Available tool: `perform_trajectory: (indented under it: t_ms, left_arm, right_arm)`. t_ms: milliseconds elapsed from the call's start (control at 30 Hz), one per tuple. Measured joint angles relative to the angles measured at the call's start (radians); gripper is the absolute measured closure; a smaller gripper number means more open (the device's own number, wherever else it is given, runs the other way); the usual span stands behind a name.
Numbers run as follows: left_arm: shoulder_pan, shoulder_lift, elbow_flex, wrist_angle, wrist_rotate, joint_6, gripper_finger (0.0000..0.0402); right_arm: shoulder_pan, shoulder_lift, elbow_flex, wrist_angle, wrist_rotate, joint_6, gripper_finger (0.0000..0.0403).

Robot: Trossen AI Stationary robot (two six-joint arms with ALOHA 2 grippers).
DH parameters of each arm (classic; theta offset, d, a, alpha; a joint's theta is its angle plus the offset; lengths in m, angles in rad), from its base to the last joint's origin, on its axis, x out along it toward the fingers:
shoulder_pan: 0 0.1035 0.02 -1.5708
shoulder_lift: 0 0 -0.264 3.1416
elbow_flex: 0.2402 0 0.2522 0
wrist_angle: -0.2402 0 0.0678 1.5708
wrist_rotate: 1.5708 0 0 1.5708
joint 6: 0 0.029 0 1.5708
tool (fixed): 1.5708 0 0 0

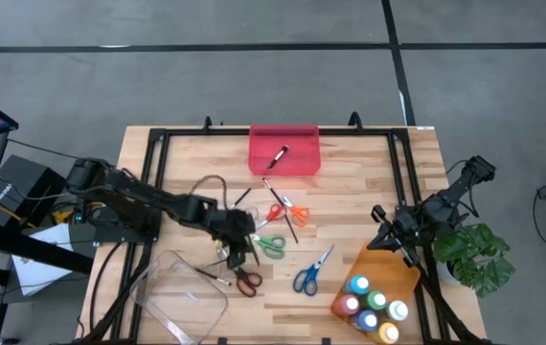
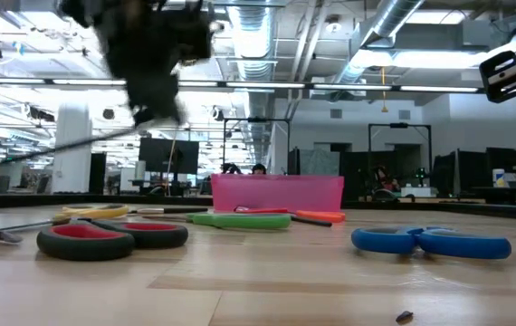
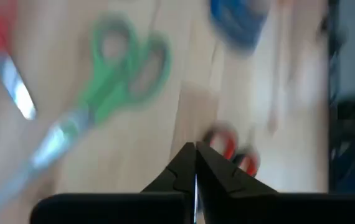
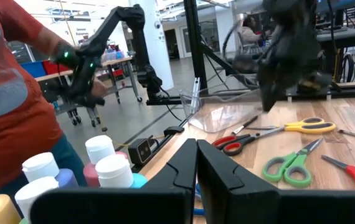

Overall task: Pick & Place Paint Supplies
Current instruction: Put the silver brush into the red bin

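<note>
My left gripper [image 1: 235, 257] hangs above the table's middle, shut on a thin brush stick [image 1: 211, 276] that slants out toward the clear tray [image 1: 172, 299]. Green scissors [image 1: 270, 244], red-handled scissors [image 1: 248, 281], blue scissors [image 1: 309, 275] and orange scissors [image 1: 287, 213] lie flat around it. Yellow scissors [image 4: 308, 126] lie near the clear tray. Another brush [image 1: 279, 156] lies in the red tray [image 1: 297, 169]. White-capped paint bottles [image 1: 374, 297] stand in the orange tray [image 1: 388, 264]. My right gripper [image 4: 196, 146] waits shut above the orange tray's far end. My left gripper pinches the thin brush stick between its two fingertips [image 3: 187, 163]; only a pale sliver [image 3: 195, 186] shows between them. The stick is lifted clear of the table in the low view [image 2: 68, 143], slanting down toward the table's left.
A dark frame [image 1: 158, 153] runs around the table. A potted plant [image 1: 474, 254] stands beyond the right edge. A person in a red shirt [image 4: 9, 93] shows in the right wrist view. Bare wood lies between the blue scissors and the near edge.
</note>
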Motion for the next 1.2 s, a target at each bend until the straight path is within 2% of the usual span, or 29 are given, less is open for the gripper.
perform_trajectory:
  t_ms: [233,433,700,767,1200]
  left_arm:
    - [0.123,-0.213,0.001,0.165,-0.088,-0.091,0.0401]
    - [0.206,-0.348,0.002,0.393,-0.087,-0.138,0.0401]
    - [0.212,-0.408,0.004,0.833,-0.058,-0.218,0.0401]
    - [0.208,-0.411,0.002,0.884,-0.047,-0.220,0.0401]
    - [0.208,-0.376,0.001,0.877,-0.048,-0.243,0.0401]
  right_arm:
    - [0.000,0.000,0.000,0.001,0.000,0.000,0.0394]
    - [0.000,0.000,0.000,0.001,0.000,0.000,0.0395]
    - [0.000,-0.001,0.000,0.001,0.000,0.000,0.0395]
    - [0.000,-0.001,0.000,0.002,0.000,0.000,0.0395]
    - [0.000,-0.001,0.000,0.002,0.000,0.000,0.0395]
